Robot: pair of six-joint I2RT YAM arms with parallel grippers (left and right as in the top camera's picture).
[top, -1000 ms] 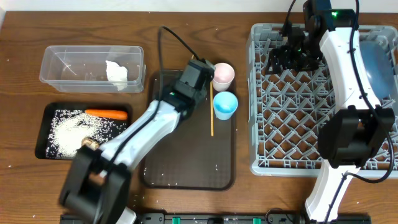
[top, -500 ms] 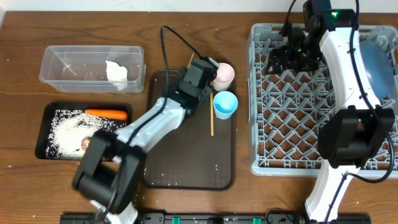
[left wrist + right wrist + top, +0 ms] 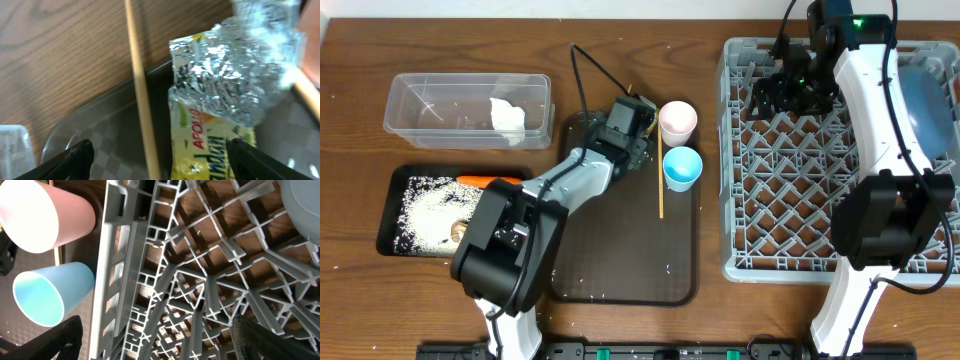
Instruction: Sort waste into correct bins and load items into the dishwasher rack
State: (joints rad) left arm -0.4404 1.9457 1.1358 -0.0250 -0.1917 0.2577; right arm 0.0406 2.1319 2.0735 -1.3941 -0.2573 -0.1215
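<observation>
Left wrist: open left hand (image 3: 159, 149) straddles a chopstick (image 3: 141, 95) pointing straight ahead beside the wrapper (image 3: 220, 95).

My left arm (image 3: 565, 178) lies stretched low toward the far edge of the desk (image 3: 350, 300), left gripper (image 3: 159, 157) spread wide. My right arm (image 3: 880, 100) reaches toward the far right corner, right gripper (image 3: 157, 337) gaping too.

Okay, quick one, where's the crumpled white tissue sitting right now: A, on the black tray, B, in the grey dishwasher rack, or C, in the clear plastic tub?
C: the crumpled white tissue lies inside the clear plastic tub, not on the black tray or in the rack.
</observation>
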